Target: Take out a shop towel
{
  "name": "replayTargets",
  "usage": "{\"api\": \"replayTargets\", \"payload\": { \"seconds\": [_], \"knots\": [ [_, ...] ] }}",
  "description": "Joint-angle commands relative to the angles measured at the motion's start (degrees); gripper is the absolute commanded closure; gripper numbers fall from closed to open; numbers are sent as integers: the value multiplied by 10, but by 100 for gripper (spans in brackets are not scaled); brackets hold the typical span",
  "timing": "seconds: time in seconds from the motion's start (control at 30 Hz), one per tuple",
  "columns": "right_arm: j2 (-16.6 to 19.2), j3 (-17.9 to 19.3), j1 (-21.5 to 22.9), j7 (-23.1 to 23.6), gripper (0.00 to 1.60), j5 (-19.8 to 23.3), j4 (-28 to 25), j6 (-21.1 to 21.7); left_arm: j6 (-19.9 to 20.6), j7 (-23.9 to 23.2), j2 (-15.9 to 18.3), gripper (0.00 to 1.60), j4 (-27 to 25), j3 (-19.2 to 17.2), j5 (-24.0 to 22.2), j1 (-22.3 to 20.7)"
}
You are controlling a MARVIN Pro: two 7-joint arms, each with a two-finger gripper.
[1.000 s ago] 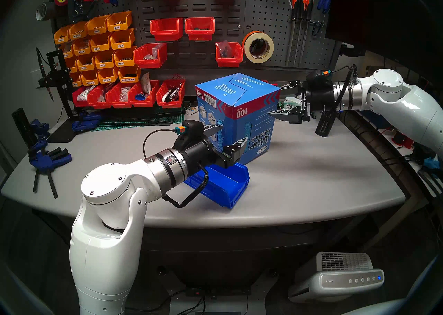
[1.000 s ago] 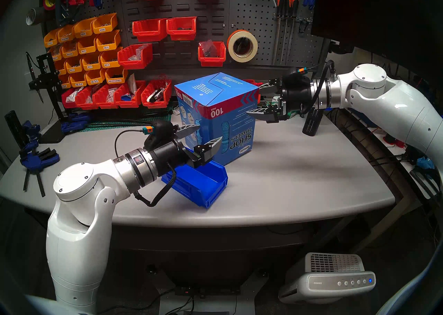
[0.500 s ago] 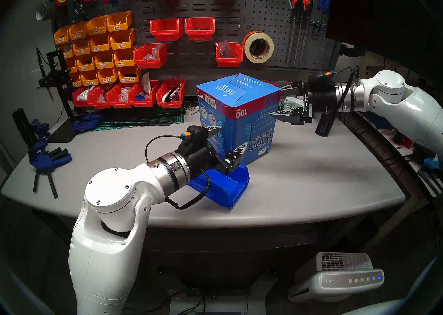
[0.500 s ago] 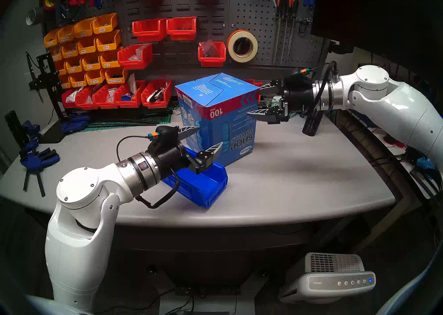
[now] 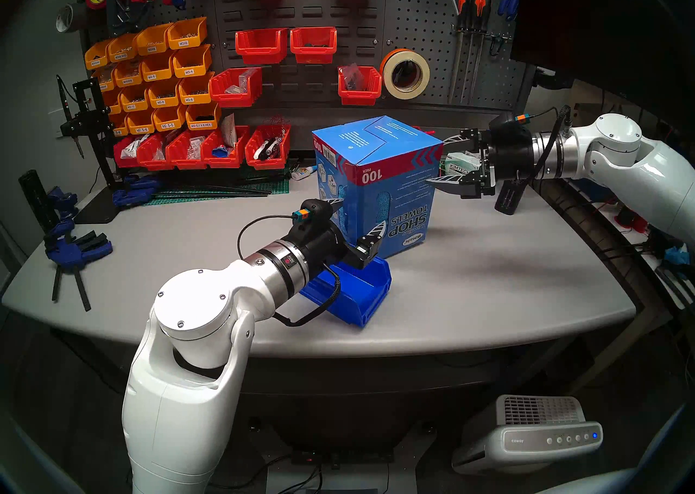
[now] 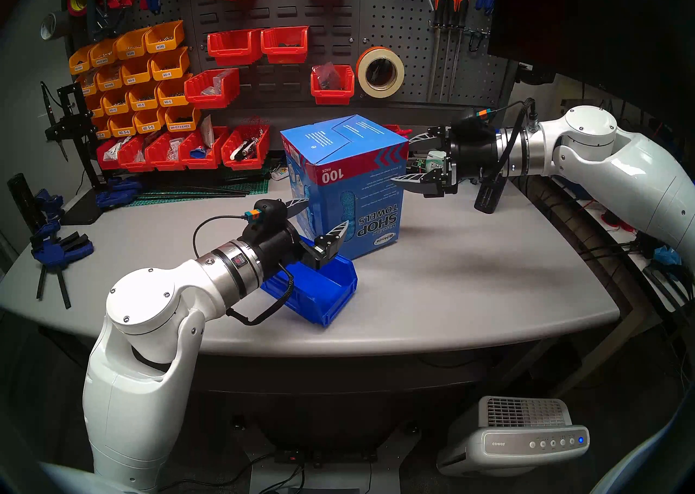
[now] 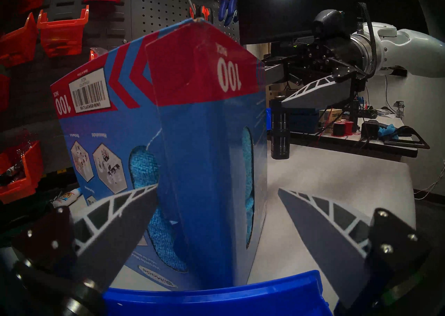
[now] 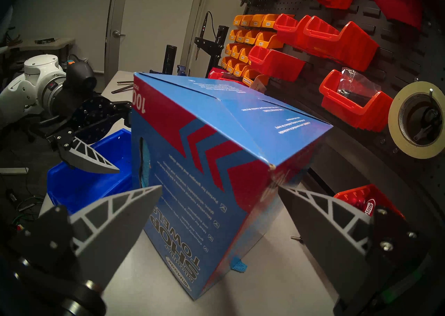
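A blue and red carton (image 5: 376, 166) marked "SHOP TOWELS" stands upside down mid-table. The light blue shop towel (image 5: 381, 211) shows through oval windows in its sides (image 7: 144, 171), and a small corner pokes out at the base (image 8: 238, 266). My left gripper (image 5: 361, 213) is open and straddles the carton's near corner low down (image 7: 218, 188). One finger (image 7: 125, 212) lies across the left window. My right gripper (image 5: 437, 160) is open and straddles the carton's right corner near the top (image 8: 220, 187). Neither holds anything.
A blue bin (image 5: 349, 294) sits in front of the carton under my left wrist. A green-and-white tissue box (image 5: 460, 164) and a black cylinder (image 5: 507, 199) lie behind my right gripper. Red bins (image 5: 225, 151) line the back; blue clamps (image 5: 75, 248) lie far left.
My left arm has swung right and pushed further around the carton's near corner. The carton has shifted and turned slightly to the right. My right gripper has drawn back to the right a little.
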Motion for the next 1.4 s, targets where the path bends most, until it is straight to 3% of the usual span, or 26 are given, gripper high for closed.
{"api": "replayTargets", "payload": {
  "seconds": [0.0,0.1,0.87,1.37],
  "knots": [
    [9,16,15,-3,0,9,-7,-5,23,32,-36,0,-8,4,-8,-6],
    [11,15,15,-3,0,10,-11,-6,35,50,-38,0,-12,8,-15,-3],
    [33,14,16,-7,0,9,-35,-4,38,70,-43,0,-17,16,-22,7],
    [49,12,13,-3,0,12,-39,-13,37,135,-32,0,-9,63,-32,-9]
  ]
}}
